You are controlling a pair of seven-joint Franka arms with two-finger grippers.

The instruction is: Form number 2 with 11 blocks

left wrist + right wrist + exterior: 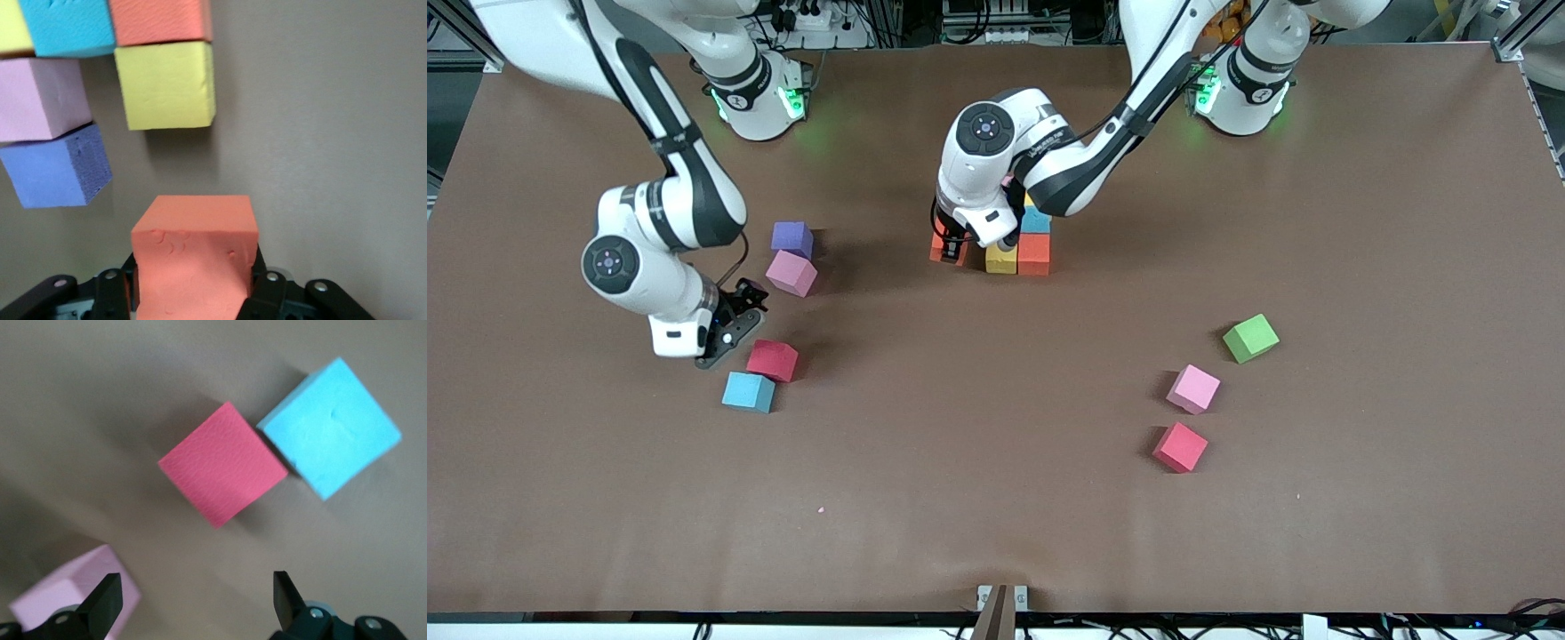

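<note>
My left gripper (953, 247) (193, 283) is shut on an orange block (943, 250) (195, 257), well above the table beside the started number 2 (1024, 242), a small gap apart from it. That cluster shows a yellow block (1001, 259) (167, 85), an orange one (1034, 254) (160, 20) and a light blue one (1036, 220) (67, 27). A lilac block (40, 97) and a purple block (57, 167) show only at the wrist. My right gripper (734, 322) (193, 597) hangs open over bare table by a red block (772, 360) (223, 463).
Near the right gripper lie a light blue block (748, 392) (330, 427), a pink block (791, 273) (67, 597) and a purple block (792, 238). Toward the left arm's end lie a green cube (1250, 338), a pink block (1193, 388) and a red block (1180, 447).
</note>
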